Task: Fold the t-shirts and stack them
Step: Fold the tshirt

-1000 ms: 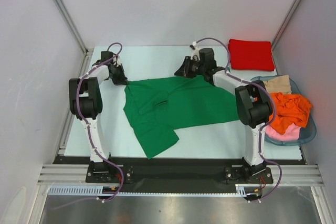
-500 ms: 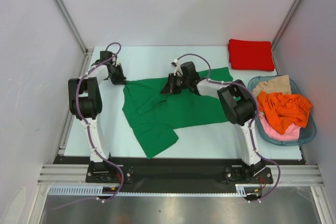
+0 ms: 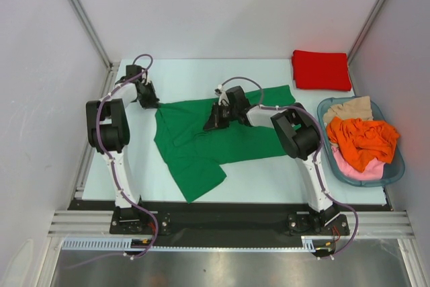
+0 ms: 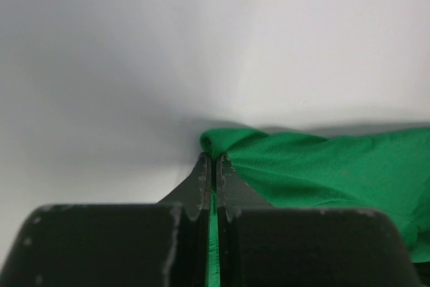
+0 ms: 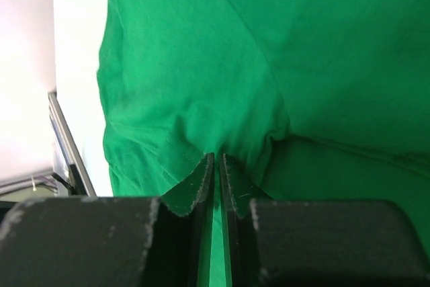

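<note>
The bright green t-shirt (image 3: 201, 142) lies spread on the pale table, one part reaching toward the near edge. My left gripper (image 3: 152, 103) is shut on the green shirt's far-left corner; in the left wrist view green cloth (image 4: 316, 166) runs between the pressed fingers of that gripper (image 4: 214, 158). My right gripper (image 3: 211, 124) sits over the shirt's middle, shut on a pinch of its cloth (image 5: 201, 65), and a green strip shows between the jaws of this gripper (image 5: 216, 157). A folded red t-shirt (image 3: 321, 70) rests at the far right corner.
A blue-grey basket (image 3: 398, 166) at the right edge holds orange (image 3: 363, 139), pink (image 3: 353, 168) and beige (image 3: 349, 107) garments. Grey enclosure walls and metal posts surround the table (image 3: 195, 75).
The right gripper has swept nearer from the shirt's far edge to its middle, dragging cloth over and closing tighter on it. The left gripper stays put on the corner.
</note>
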{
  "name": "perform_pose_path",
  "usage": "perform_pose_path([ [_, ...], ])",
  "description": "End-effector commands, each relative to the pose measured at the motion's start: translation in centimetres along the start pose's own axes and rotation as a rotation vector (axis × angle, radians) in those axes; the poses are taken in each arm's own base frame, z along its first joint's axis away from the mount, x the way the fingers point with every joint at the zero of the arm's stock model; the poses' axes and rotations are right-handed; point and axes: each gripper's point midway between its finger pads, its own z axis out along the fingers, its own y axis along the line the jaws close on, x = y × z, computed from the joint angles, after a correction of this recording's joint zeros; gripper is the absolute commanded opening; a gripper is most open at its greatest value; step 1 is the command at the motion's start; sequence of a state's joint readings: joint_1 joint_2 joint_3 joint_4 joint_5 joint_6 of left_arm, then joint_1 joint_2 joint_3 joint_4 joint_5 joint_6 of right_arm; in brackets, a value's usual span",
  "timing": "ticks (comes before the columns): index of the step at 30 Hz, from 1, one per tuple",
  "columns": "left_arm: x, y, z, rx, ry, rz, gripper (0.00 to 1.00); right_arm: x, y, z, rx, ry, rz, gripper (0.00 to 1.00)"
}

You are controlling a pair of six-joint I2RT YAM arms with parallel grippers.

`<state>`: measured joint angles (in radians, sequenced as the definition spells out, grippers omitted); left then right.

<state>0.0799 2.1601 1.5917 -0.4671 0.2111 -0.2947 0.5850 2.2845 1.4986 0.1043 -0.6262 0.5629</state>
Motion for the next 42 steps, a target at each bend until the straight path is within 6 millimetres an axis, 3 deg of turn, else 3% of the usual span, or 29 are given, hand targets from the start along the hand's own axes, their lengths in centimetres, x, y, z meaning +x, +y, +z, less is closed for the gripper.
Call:
perform_pose_path([
  [1, -3.8, 0.8, -2.6, -0.036, -0.109, 0.015, 0.0, 1.4, 0.9, -0.8, -0.005, 0.031, -0.024, 0.12],
  [7, -4.7, 2.1, -2.7, -0.048, -0.125, -0.006, 0.0, 3.4, 0.8, -2.5, 0.017, 0.033, -0.028, 0.12],
  [11, -5.7, 2.9, -2.6, -0.045, -0.129, 0.0, 0.0, 1.4, 0.8, -3.6, 0.038, -0.018, -0.062, 0.13],
  [15, -7.0, 2.3, -2.3, 0.004, -0.133, 0.027, 0.0, -2.1, -0.8, -5.4, 0.065, -0.08, -0.058, 0.15],
  [18, -6.8, 2.4, -1.6, 0.008, -0.117, 0.026, 0.0, -5.9, -3.3, -8.1, 0.1, -0.166, -0.04, 0.18],
  [19, -6.7, 2.6, -1.5, 0.004, -0.113, 0.024, 0.0, -7.9, -5.2, -9.9, 0.13, -0.217, -0.024, 0.19],
  [24, -6.8, 3.6, -0.8, -0.032, -0.112, 0.012, 0.01, -14.6, -11.9, -15.0, 0.34, -0.331, -0.033, 0.25],
  [26, -7.4, 3.8, -0.7, -0.031, -0.116, 0.007, 0.01, -16.6, -14.2, -16.9, 0.415, -0.36, -0.062, 0.25],
  [27, -7.3, 4.0, -0.3, -0.029, -0.107, 0.0, 0.01, -16.3, -16.6, -17.0, 0.481, -0.343, -0.037, 0.24],
  [28, -7.7, 3.8, -0.4, -0.026, -0.114, 0.0, 0.01, -18.5, -16.5, -18.0, 0.501, -0.381, -0.063, 0.23],
  [31, -8.2, 3.9, -0.3, -0.025, -0.124, -0.006, 0.01, -19.5, -19.6, -19.4, 0.582, -0.4, -0.05, 0.21],
  [34, -8.3, 4.0, -0.1, -0.019, -0.126, -0.02, 0.0, -20.6, -20.6, -20.6, 0.594, -0.422, -0.031, 0.17],
  [39, -8.8, 4.2, 0.0, -0.013, -0.139, -0.033, 0.01, -19.9, -21.8, -22.9, 0.644, -0.425, -0.008, 0.37],
  [42, -8.9, 4.4, 0.3, 0.001, -0.134, -0.05, 0.01, -20.2, -22.0, -22.9, 0.608, -0.426, -0.003, 0.32],
])
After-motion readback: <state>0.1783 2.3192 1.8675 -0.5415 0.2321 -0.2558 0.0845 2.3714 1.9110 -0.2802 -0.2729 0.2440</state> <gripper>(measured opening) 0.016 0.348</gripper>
